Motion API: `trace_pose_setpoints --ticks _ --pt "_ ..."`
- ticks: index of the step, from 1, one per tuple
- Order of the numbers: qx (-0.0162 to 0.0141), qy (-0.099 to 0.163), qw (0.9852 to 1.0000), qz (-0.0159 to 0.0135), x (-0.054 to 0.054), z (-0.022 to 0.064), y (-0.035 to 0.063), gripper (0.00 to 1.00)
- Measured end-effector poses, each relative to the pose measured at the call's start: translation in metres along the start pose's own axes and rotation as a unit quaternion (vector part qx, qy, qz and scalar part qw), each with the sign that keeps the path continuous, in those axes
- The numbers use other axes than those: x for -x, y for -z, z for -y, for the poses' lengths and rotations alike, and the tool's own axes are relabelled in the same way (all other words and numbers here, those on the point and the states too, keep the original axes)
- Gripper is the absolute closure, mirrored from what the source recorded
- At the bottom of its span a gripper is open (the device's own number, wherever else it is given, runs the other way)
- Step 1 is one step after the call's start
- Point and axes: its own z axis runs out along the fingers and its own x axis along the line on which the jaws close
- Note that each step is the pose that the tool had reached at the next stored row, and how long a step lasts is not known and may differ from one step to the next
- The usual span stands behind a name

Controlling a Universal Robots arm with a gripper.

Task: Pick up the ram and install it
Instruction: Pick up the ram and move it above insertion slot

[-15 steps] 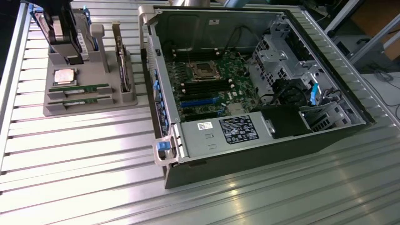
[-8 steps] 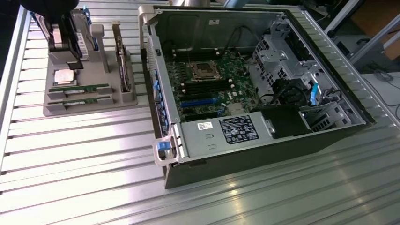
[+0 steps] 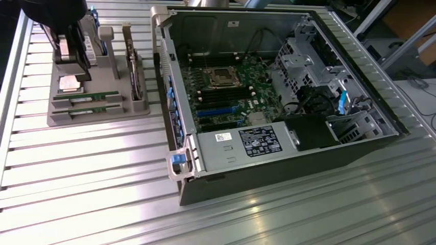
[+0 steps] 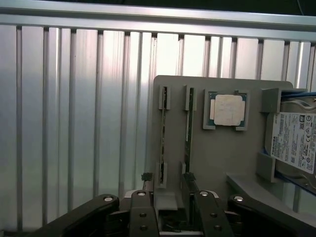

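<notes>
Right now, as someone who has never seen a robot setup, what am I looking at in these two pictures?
The dark shape is a robot arm. One picture comes from a camera off it, the other from a camera on its wrist, looking down past its black jaws. A ribbed metal table carries an open computer case and a grey tray of parts: two green ram sticks, a square processor chip and a hard drive. The arm hangs over the tray. The jaws stand open near one end of the ram sticks, holding nothing.
</notes>
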Motion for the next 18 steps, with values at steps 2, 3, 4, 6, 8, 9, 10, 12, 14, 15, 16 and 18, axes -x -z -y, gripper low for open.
trace_pose_setpoints --ticks 2,3,4,6,8,9,10,12,14,15,16,18 --pt "0.0000 0.000 1.0000 0.0000 -0.001 -0.0001 -0.0027 0.64" --pt "0.0000 0.000 1.0000 0.0000 -0.001 -0.0001 -0.0042 0.64" --pt "0.0000 0.000 1.0000 0.0000 -0.002 -0.0001 -0.0068 0.64" --pt "0.0000 0.000 1.0000 0.0000 -0.003 -0.0001 -0.0093 0.64" --pt "0.0000 0.000 1.0000 0.0000 -0.003 -0.0001 -0.0117 0.64" --pt "0.0000 0.000 1.0000 0.0000 -0.003 -0.0002 -0.0128 0.64" --pt "0.0000 0.000 1.0000 0.0000 -0.004 -0.0002 -0.0138 0.64" --pt "0.0000 0.000 1.0000 0.0000 -0.004 -0.0002 -0.0163 0.64" --pt "0.0000 0.000 1.0000 0.0000 -0.006 -0.0003 -0.0205 0.64" --pt "0.0000 0.000 1.0000 0.0000 -0.006 -0.0003 -0.0226 0.64" --pt "-0.0001 0.000 1.0000 0.0000 -0.007 -0.0003 -0.0250 0.64" --pt "0.0000 0.000 1.0000 0.0000 -0.008 -0.0004 -0.0298 0.64"
